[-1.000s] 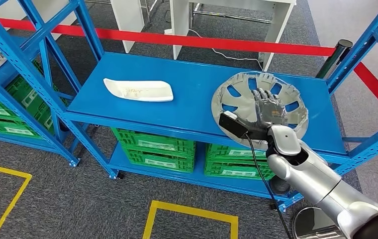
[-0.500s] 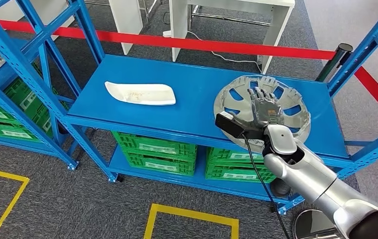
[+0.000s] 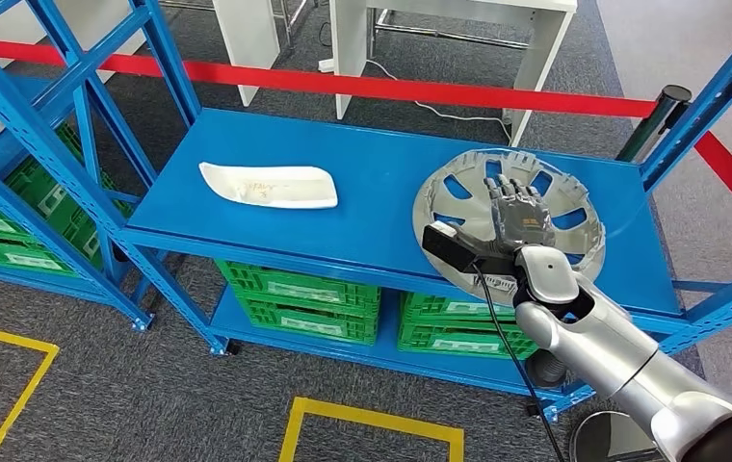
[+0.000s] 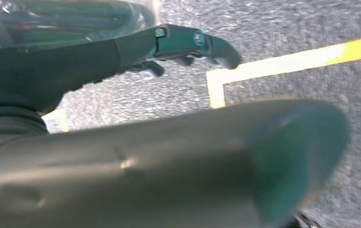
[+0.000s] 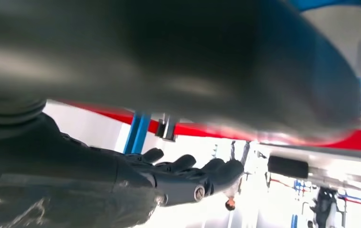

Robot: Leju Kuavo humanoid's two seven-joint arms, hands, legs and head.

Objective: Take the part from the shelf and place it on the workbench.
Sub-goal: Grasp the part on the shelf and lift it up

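since a second ago the right hand (image 3: 518,214) has barely shifted, flat over the wheel cover (image 3: 509,219) on the blue shelf (image 3: 381,197); its fingers (image 3: 509,192) lie spread and grasp nothing, the round part directly beneath them, while the left hand (image 4: 121,52) hangs slack by the floor, far off

Shelf (image 3: 381,207) top level: wheel cover (image 3: 508,219) at right end, near front edge; flat part (image 3: 268,184) lies on left half, well apart from it. R hand (image 3: 519,214) over wheel cover's middle, arm coming in from lower right. Crates (image 3: 297,289) on level below, more crates (image 3: 1,231) in rack to left. Barrier tape (image 3: 420,91) runs behind shelf, table legs (image 3: 348,53) beyond it. Floor lines (image 3: 372,419) in front of shelf. L hand (image 4: 121,52) above floor w/ line corner
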